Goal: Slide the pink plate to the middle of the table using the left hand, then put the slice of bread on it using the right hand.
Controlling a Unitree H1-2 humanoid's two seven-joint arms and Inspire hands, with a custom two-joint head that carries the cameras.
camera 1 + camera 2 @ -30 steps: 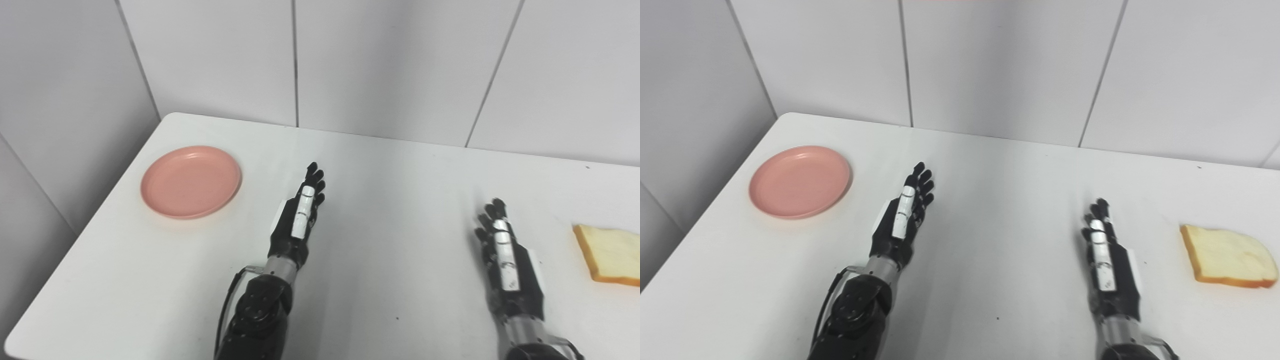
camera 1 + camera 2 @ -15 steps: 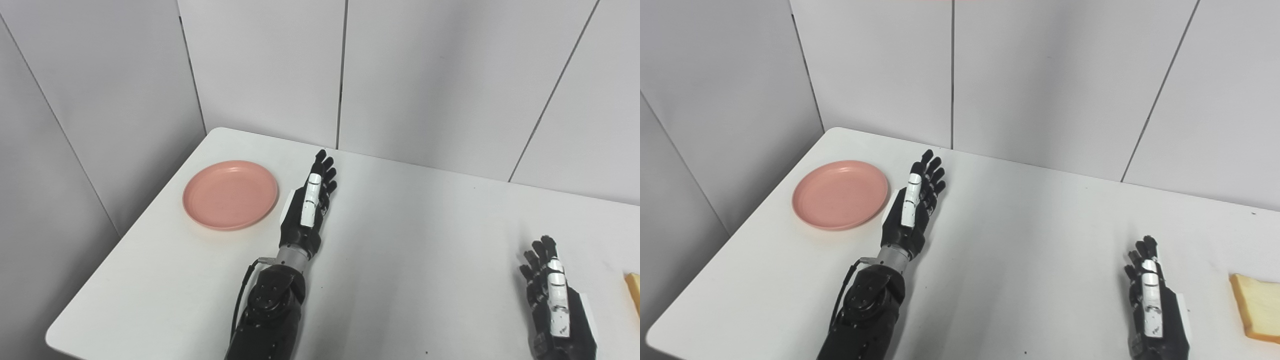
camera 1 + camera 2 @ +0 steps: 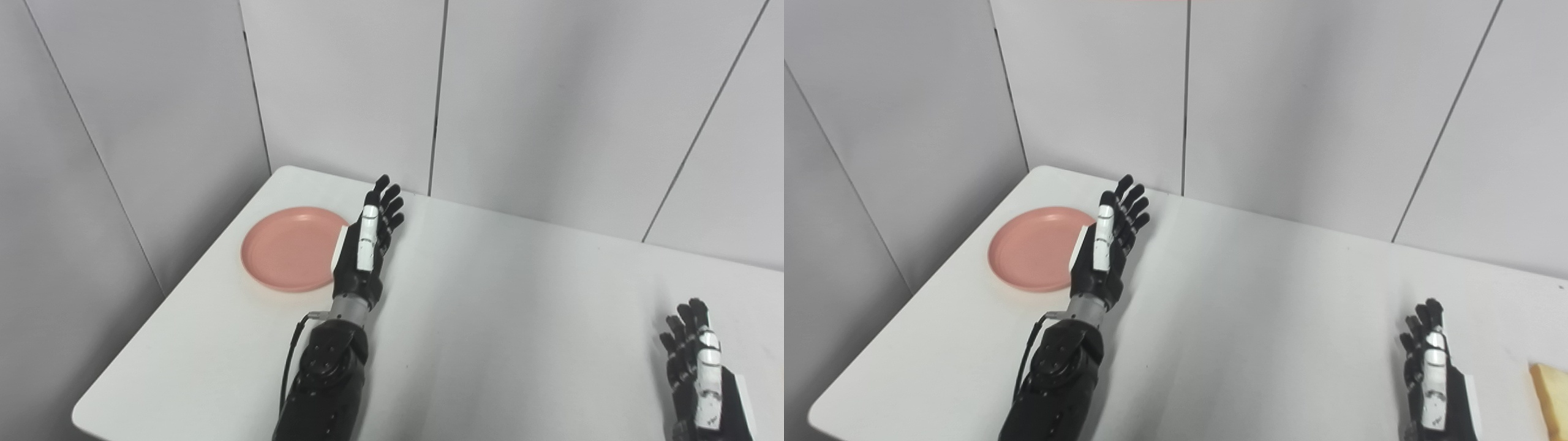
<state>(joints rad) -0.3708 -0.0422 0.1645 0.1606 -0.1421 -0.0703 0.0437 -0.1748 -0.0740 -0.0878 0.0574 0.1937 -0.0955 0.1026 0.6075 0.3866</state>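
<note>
White table point(image 3: 502, 318): pink plate point(image 3: 285, 248) beside left hand point(image 3: 362, 251).

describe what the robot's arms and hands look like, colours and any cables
Both are glossy black. The left robot hand has slim black fingers, a white strip along its top edge and a white panel on its side; a silver metal wrist ring joins it to a bulky black forearm, with a thin black cable looping beside it. The right robot hand carries the same white markings.
</note>
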